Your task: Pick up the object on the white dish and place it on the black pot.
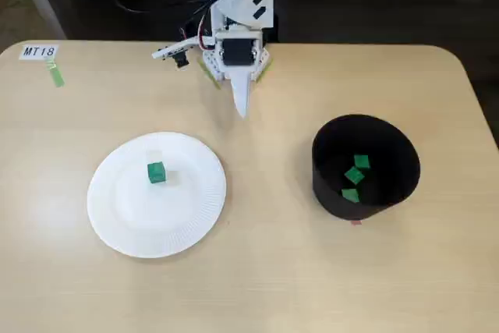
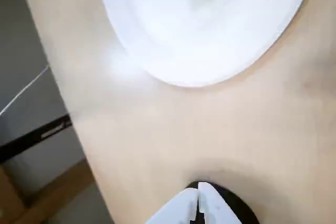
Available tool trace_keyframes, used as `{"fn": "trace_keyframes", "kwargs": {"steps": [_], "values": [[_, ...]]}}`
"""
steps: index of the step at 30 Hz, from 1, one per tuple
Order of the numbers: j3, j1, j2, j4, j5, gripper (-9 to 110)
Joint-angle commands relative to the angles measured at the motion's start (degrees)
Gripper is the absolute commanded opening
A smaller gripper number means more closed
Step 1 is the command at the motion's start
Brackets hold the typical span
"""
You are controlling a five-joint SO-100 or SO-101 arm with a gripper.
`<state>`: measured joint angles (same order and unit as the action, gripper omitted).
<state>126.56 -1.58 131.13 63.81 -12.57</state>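
A tiny bright green cube sits near the centre of the round white paper plate, lower left of the fixed view. The white two-finger hand, fingers together and holding nothing, hangs at upper centre over the pale wooden worktop. The matte black round pot, right of centre, holds three green cubes

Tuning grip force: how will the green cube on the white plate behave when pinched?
The green cube looks tiny and probably light. Flat faces suggest it will sit rather than roll, though it may skid on the smooth white plate. The gripper seems shut.
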Motion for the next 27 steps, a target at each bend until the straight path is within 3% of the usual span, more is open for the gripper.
{"fn": "trace_keyframes", "kwargs": {"steps": [1, 8, 27], "values": [[-12.2, -2.1, -12.6, 4.2, -2.9, 0], [-26.8, -7.6, -32.6, 9.2, -9.5, 0], [-33.7, -23.1, -42.9, 3.5, -29.1, 0]]}}
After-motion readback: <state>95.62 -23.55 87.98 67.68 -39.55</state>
